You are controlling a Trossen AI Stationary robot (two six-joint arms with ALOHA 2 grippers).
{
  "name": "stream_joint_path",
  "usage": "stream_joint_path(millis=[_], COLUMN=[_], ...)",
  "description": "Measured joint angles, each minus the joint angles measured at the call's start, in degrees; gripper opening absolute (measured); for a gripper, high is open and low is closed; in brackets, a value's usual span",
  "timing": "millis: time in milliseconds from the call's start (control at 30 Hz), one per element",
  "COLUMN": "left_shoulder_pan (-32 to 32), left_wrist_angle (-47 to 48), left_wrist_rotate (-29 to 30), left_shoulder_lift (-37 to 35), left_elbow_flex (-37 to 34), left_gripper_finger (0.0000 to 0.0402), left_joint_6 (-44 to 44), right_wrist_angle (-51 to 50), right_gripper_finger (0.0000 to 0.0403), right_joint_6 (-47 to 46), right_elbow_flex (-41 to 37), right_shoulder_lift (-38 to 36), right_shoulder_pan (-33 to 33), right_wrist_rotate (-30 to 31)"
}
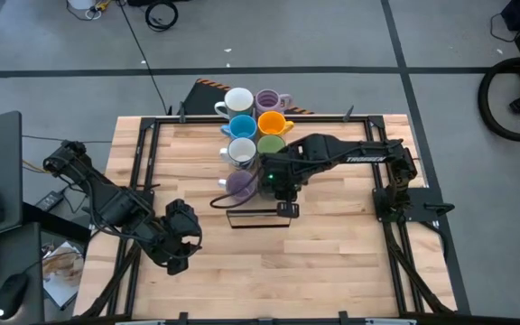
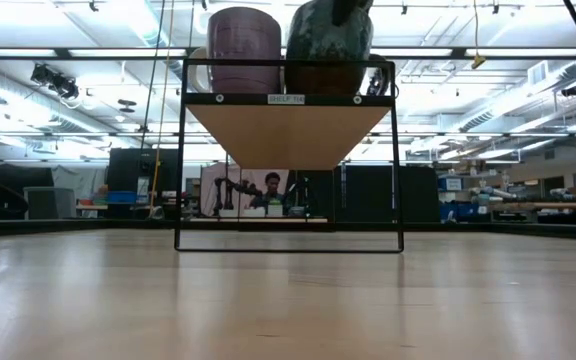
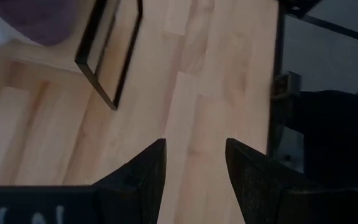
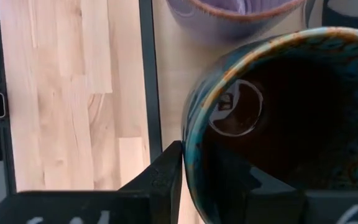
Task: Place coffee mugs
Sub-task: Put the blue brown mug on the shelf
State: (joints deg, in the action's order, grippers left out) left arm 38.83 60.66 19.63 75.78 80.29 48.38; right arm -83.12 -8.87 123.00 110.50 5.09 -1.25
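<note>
Eight mugs stand in two rows on a black-framed wooden shelf (image 2: 288,120) at the table's far middle. From the far end: white (image 1: 238,101) and lilac (image 1: 270,99), blue (image 1: 241,126) and orange (image 1: 272,123), white (image 1: 241,151) and green (image 1: 272,144). Nearest are a lilac mug (image 2: 243,50) and the dark olive mug (image 2: 328,45), brown inside (image 4: 291,93). My right gripper (image 4: 213,168) is above the olive mug, shut on it. My left gripper (image 3: 194,168) is open over bare table just left and to the near side of the shelf, touching nothing. My right gripper holds the dark olive mug by its wall at the rim (image 4: 191,162), one finger (image 4: 166,180) outside and the other inside the hollow. The fingers come from above, pointing down. The mug is upright beside the lilac mug (image 4: 235,12), its base level with the shelf top.
The shelf's black frame (image 1: 258,218) juts toward the table's near side below the gripper. A black rail frame (image 1: 143,153) runs round the table. Bare wood lies to the near side and to the left and right of the shelf. Beyond the table a person sits far back (image 2: 271,190).
</note>
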Motion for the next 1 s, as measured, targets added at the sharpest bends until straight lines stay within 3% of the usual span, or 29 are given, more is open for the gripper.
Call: stream_joint_path(millis=[367, 533, 833, 1000], left_shoulder_pan=[-0.2, -0.2, -0.5, -0.5], left_wrist_angle=[0.1, 0.0, 0.0, 0.0], left_wrist_rotate=[12.1, 13.4, 17.1, 18.2], left_shoulder_lift=[2.6, 2.7, 4.1, 4.2], left_elbow_flex=[-0.1, -0.1, 0.0, 0.0], left_gripper_finger=[0.0172, 0.0172, 0.0172, 0.0172], left_joint_6=[-5.2, -5.6, -5.6, -7.5], right_wrist_angle=[0.8, 2.0, 2.5, 2.1], right_gripper_finger=[0.0087, 0.0094, 0.0167, 0.0209], right_joint_6=[0.7, 2.1, 5.7, 7.5], right_elbow_flex=[0.0, 0.0, 0.0, 0.0], right_shoulder_lift=[0.0, 0.0, 0.0, -1.6], right_shoulder_pan=[0.8, 0.9, 1.5, 2.5], right_wrist_rotate=[1.6, 1.6, 2.0, 5.7])
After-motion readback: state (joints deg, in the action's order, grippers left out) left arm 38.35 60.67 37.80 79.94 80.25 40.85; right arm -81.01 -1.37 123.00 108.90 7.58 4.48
